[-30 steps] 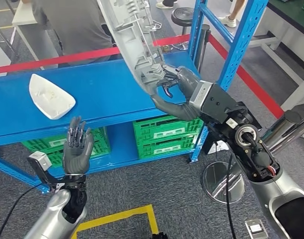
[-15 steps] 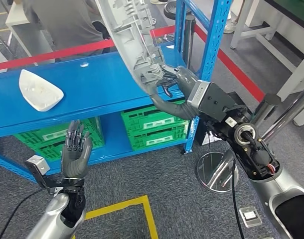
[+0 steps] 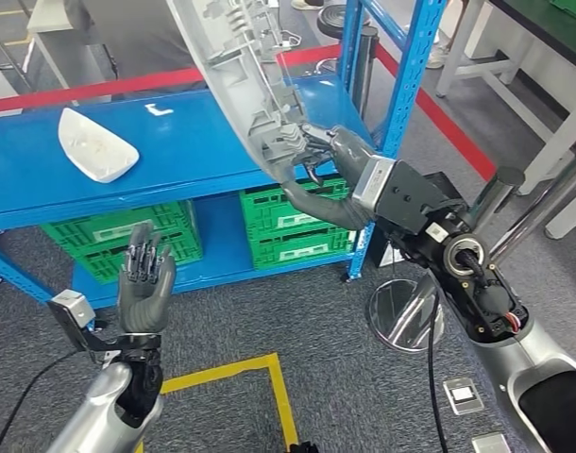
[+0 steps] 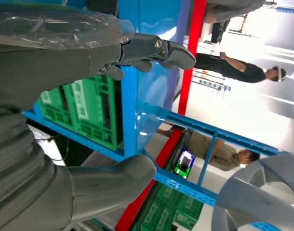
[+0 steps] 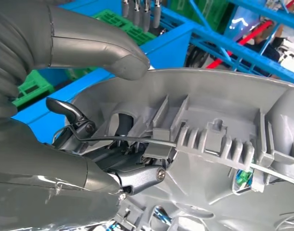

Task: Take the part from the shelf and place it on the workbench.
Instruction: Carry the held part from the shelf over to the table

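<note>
A long curved grey plastic part (image 3: 239,71) with ribs and clips on its inner face rises to the top edge of the head view, lifted above the blue shelf (image 3: 193,156). My right hand (image 3: 321,175) grips its lower end, fingers hooked into the ribbed inside. The right wrist view shows the same part (image 5: 218,139) up close, my right hand (image 5: 65,125) clamped on it with the thumb over its rim. My left hand (image 3: 144,283) stands palm up in front of the shelf, fingers apart and holding nothing. Those spread fingers (image 4: 153,48) point at the shelf frame.
A small white curved part (image 3: 96,146) lies on the shelf's left half. Green crates (image 3: 299,231) sit on the lower shelf. A blue upright post (image 3: 399,104) stands right of my right hand. Yellow tape (image 3: 228,382) marks the grey floor. A person (image 3: 128,33) stands behind the shelf.
The whole scene has shifted as my view turned. The right hand keeps its hold on the grey part. The left hand stays raised and empty.
</note>
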### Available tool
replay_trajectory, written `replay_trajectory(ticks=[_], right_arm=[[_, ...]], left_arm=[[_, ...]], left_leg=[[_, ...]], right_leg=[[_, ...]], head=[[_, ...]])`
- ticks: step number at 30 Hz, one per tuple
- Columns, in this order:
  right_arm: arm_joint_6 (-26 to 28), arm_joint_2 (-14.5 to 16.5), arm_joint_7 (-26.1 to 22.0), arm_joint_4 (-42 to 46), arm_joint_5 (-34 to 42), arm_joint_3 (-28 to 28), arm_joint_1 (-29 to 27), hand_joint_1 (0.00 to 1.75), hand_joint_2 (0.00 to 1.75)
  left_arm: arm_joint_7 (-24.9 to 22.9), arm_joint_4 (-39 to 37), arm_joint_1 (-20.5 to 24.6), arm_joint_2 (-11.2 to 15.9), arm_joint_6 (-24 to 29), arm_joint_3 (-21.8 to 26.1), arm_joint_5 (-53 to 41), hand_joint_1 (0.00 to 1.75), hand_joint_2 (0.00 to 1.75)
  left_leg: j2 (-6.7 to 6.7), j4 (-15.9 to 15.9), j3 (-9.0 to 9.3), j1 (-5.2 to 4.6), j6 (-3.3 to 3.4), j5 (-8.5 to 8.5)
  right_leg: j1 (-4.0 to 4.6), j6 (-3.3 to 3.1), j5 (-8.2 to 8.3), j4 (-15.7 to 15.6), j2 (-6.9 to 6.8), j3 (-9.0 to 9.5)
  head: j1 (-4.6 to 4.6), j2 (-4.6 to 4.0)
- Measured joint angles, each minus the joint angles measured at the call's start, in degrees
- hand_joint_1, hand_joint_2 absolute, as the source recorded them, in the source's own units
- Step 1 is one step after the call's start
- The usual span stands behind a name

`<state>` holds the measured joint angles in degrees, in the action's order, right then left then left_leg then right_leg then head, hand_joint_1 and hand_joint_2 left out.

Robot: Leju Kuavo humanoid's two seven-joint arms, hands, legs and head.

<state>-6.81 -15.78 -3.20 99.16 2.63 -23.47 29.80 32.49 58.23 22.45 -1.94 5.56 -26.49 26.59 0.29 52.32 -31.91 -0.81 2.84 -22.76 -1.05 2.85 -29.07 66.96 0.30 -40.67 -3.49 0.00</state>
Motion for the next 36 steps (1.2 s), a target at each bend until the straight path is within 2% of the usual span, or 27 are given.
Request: replay_trajectory(ticks=[1, 2, 3, 5, 7, 9, 11, 12, 13, 15, 16, 17, 18, 19, 20, 22, 23, 24, 26, 27, 29, 31, 32, 33, 34, 35, 36], right_arm=[[-0.1, 0.0, 0.0, 0.0, 0.0, 0.0, 0.0, 1.75, 1.75], [-0.1, 0.0, 0.1, 0.0, 0.0, 0.0, 0.0, 1.75, 1.75], [-0.2, 0.0, 0.1, 0.0, 0.0, 0.0, 0.0, 1.75, 1.75], [-0.3, 0.0, 0.1, 0.0, 0.0, 0.0, 0.0, 1.75, 1.75], [-0.4, 0.0, 0.1, 0.0, 0.0, 0.0, 0.1, 1.75, 1.75], [-0.4, 0.0, 0.1, 0.0, 0.0, 0.0, 0.2, 1.75, 1.75], [-0.4, 0.0, 0.1, 0.0, 0.0, 0.0, 0.2, 1.75, 1.75], [-0.4, 0.0, 0.1, 0.0, 0.0, 0.0, 0.3, 1.75, 1.75], [-0.4, 0.0, 0.1, 0.0, 0.0, 0.0, 0.3, 1.75, 1.75], [-0.3, 0.0, 0.1, 0.0, 0.0, 0.0, 0.3, 1.75, 1.75], [-0.3, 0.1, 0.1, 0.0, 0.0, 0.0, 0.3, 1.75, 1.75], [-0.3, 0.1, 0.1, 0.0, 0.0, 0.0, 0.2, 1.75, 1.75], [-0.3, 0.1, 0.1, 0.0, 0.0, -0.1, 0.2, 1.75, 1.75], [-0.3, 0.1, 0.1, 0.0, 0.0, -0.1, 0.2, 1.75, 1.75], [-0.3, 0.1, 0.1, 0.0, 0.0, -0.1, 0.2, 1.75, 1.75], [-0.2, 0.1, 0.1, 0.0, 0.0, 0.0, 0.2, 1.75, 1.75], [-0.2, 0.1, 0.1, 0.0, 0.0, 0.0, 0.2, 1.75, 1.75], [-0.2, 0.1, 0.1, 0.0, 0.0, 0.0, 0.2, 1.75, 1.75], [-0.2, 0.1, 0.1, 0.0, 0.0, 0.0, 0.2, 1.75, 1.75], [-0.1, 0.1, 0.0, 0.0, 0.0, 0.1, 0.2, 1.75, 1.75], [0.0, 0.1, -0.2, 0.0, 0.0, 0.1, 0.2, 1.75, 1.75], [0.1, 0.2, -0.6, -0.1, -0.1, 0.2, 0.2, 1.75, 1.75], [0.1, 0.2, -0.8, -0.2, -0.1, 0.2, 0.1, 1.75, 1.75], [0.1, 0.2, -0.8, -0.3, -0.1, 0.2, 0.1, 1.75, 1.75], [0.1, 0.2, -0.8, -0.4, -0.1, 0.2, 0.1, 1.75, 1.75], [0.1, 0.2, -0.8, -0.4, -0.1, 0.2, 0.1, 1.75, 1.75], [0.1, 0.2, -0.9, -0.4, -0.1, 0.2, 0.2, 1.75, 1.75]], left_arm=[[-0.1, 0.0, -0.1, 0.0, 0.1, 0.0, 0.0, 0.0, 1.75], [-0.2, 0.0, -0.3, 0.0, 0.2, 0.0, 0.0, 0.0, 1.75], [-0.3, 0.0, -0.4, 0.0, 0.2, 0.0, -0.1, 0.0, 1.75], [-0.3, 0.1, -0.4, 0.0, 0.2, 0.0, -0.1, 0.0, 1.75], [-0.3, 0.3, -0.4, 0.1, 0.3, 0.0, -0.2, 0.0, 1.75], [-0.3, 0.5, -0.4, 0.1, 0.3, 0.0, -0.2, 0.0, 1.75], [-0.3, 0.5, -0.5, 0.2, 0.3, 0.0, -0.2, 0.0, 1.75], [-0.3, 0.6, -0.6, 0.3, 0.3, 0.0, -0.2, 0.0, 1.75], [-0.3, 0.6, -0.6, 0.3, 0.3, 0.0, -0.2, 0.0, 1.75], [-0.3, 0.7, -0.6, 0.4, 0.3, 0.0, -0.2, 0.0, 1.75], [-0.3, 0.7, -0.7, 0.5, 0.3, 0.0, -0.2, 0.0, 1.75], [-0.3, 0.7, -0.7, 0.5, 0.3, 0.0, -0.2, 0.0, 1.75], [-0.3, 0.7, -0.7, 0.6, 0.3, 0.0, -0.2, 0.0, 1.75], [-0.3, 0.7, -0.8, 0.6, 0.3, 0.0, -0.2, 0.0, 1.75], [-0.3, 0.8, -0.7, 0.7, 0.3, 0.0, -0.2, 0.0, 1.75], [-0.3, 1.0, -0.7, 0.7, 0.3, 0.0, -0.2, 0.0, 1.75], [-0.3, 1.2, -0.6, 0.7, 0.3, 0.0, -0.2, 0.0, 1.75], [-0.3, 1.2, -0.6, 0.7, 0.3, 0.0, -0.2, 0.0, 1.75], [-0.3, 1.3, -0.7, 0.8, 0.3, 0.0, -0.2, 0.0, 1.75], [-0.3, 1.3, -0.6, 0.7, 0.3, 0.0, -0.3, 0.0, 1.75], [-0.3, 1.3, -0.6, 0.6, 0.2, 0.0, -0.3, 0.0, 1.75], [-0.3, 1.3, -0.7, 0.6, 0.2, 0.0, -0.3, 0.0, 1.75], [-0.3, 1.3, -0.7, 0.6, 0.2, 0.0, -0.3, 0.0, 1.75], [-0.3, 1.3, -0.8, 0.6, 0.2, 0.0, -0.3, 0.0, 1.75], [-0.2, 1.3, -0.8, 0.6, 0.2, 0.0, -0.3, 0.0, 1.75], [-0.2, 1.3, -0.8, 0.6, 0.2, 0.0, -0.3, 0.0, 1.75], [-0.2, 1.3, -0.8, 0.6, 0.2, 0.0, -0.3, 0.0, 1.75]], left_leg=[[0.01, 0.1, -0.65, 0.01, -0.07, 0.46], [0.01, 0.2, -1.36, 0.05, -0.17, 0.95], [0.01, 0.4, -2.12, 0.13, -0.31, 1.42], [-0.02, 1.1, -3.62, 0.33, -0.77, 2.14], [-0.1, 2.1, -4.85, 0.23, -1.32, 2.66], [-0.17, 2.6, -5.48, 0.01, -1.83, 3.39], [-0.25, 3.0, -6.04, 0.04, -2.37, 3.57], [-0.28, 4.1, -6.69, 0.12, -2.72, 2.42], [-0.3, 6.5, -7.72, 0.27, -3.11, 0.22], [-0.29, 14.2, -10.32, 0.6, -3.81, -5.53], [-0.29, 18.0, -11.28, 0.75, -4.03, -7.4], [-0.29, 20.3, -11.49, 0.84, -4.11, -7.95], [-0.29, 20.6, -10.74, 0.89, -4.06, -7.32], [-0.3, 18.8, -8.86, 0.9, -3.84, -5.95], [-0.35, 15.1, -5.93, 0.85, -3.47, -4.62], [-0.49, 6.4, 0.1, 0.51, -2.63, -3.92], [-0.57, 3.6, 1.77, 0.29, -2.29, -4.0], [-0.6, 2.3, 2.36, 0.07, -2.07, -4.13], [-0.49, 1.6, 1.98, 0.1, -1.56, -3.16], [-0.36, 1.2, 1.78, 0.24, -1.2, -2.65], [-0.13, 0.7, 0.99, 0.51, -0.54, -1.46], [-0.13, 0.7, -0.27, 0.44, -0.28, -0.47], [-0.13, 0.8, -0.98, 0.4, -0.32, 0.02], [-0.14, 1.0, -1.73, 0.39, -0.4, 0.5], [-0.15, 1.2, -2.47, 0.39, -0.51, 0.94], [-0.16, 1.5, -3.13, 0.39, -0.67, 1.29], [-0.18, 1.8, -3.76, 0.34, -0.88, 1.6]], right_leg=[[-0.05, 0.2, -1.44, 3.3, -0.01, -0.54], [-0.09, 0.38, -1.66, 5.1, -0.02, -0.32], [-0.11, 0.52, -0.77, 4.7, -0.04, 0.92], [-0.24, 0.8, 1.62, -1.6, -0.09, 5.95], [-0.11, 0.6, 1.62, -8.5, 0.04, 10.43], [0.12, -0.2, 1.1, -10.6, 0.24, 11.42], [-0.1, -1.33, 1.87, -10.6, 0.12, 10.72], [-0.21, -1.89, 2.39, -10.7, 0.04, 10.27], [-0.34, -2.37, 2.98, -10.8, -0.05, 9.68], [-0.38, -2.8, 4.14, -10.8, -0.1, 8.21], [-0.39, -2.84, 4.73, -10.8, -0.09, 7.41], [-0.39, -2.8, 5.3, -10.8, -0.08, 6.64], [-0.38, -2.73, 5.86, -10.8, -0.05, 5.91], [-0.35, -2.63, 6.4, -10.8, -0.01, 5.25], [-0.32, -2.49, 6.91, -10.8, 0.03, 4.71], [-0.16, -2.02, 7.87, -10.8, 0.04, 3.96], [-0.2, -1.68, 8.34, -11.0, 0.01, 3.84], [-0.27, -1.28, 8.82, -11.2, -0.04, 3.78], [-0.43, -0.53, 9.36, -11.6, -0.05, 3.61], [-0.42, -0.31, 8.48, -10.9, -0.04, 3.18], [-0.43, -0.08, 3.94, -6.1, -0.05, 1.51], [-0.42, 0.2, -0.96, 1.8, -0.05, -0.48], [-0.42, 0.33, -1.87, 4.6, -0.05, -0.82], [-0.42, 0.4, -1.55, 5.6, -0.06, -0.26], [-0.43, 0.39, -0.25, 4.3, -0.07, 1.4], [-0.43, 0.31, 1.26, 1.0, -0.09, 4.0], [-0.39, 0.18, 1.88, -3.2, -0.12, 6.96]], head=[[-0.12, 0.0], [-0.21, 0.0], [-0.26, 0.0], [-0.44, 0.0], [-0.75, 0.0], [-0.72, 0.0], [-0.38, 0.0], [-0.21, 0.0], [0.01, 0.0], [0.42, 0.0], [0.54, 0.0], [0.59, 0.0], [0.63, 0.0], [0.65, 0.0], [0.66, 0.0], [0.59, 0.0], [0.52, 0.0], [0.54, 0.0], [0.61, 0.0], [0.61, 0.0], [0.32, 0.0], [0.03, 0.0], [-0.08, 0.0], [-0.15, 0.0], [-0.26, 0.0], [-0.39, 0.0], [-0.54, 0.0]])
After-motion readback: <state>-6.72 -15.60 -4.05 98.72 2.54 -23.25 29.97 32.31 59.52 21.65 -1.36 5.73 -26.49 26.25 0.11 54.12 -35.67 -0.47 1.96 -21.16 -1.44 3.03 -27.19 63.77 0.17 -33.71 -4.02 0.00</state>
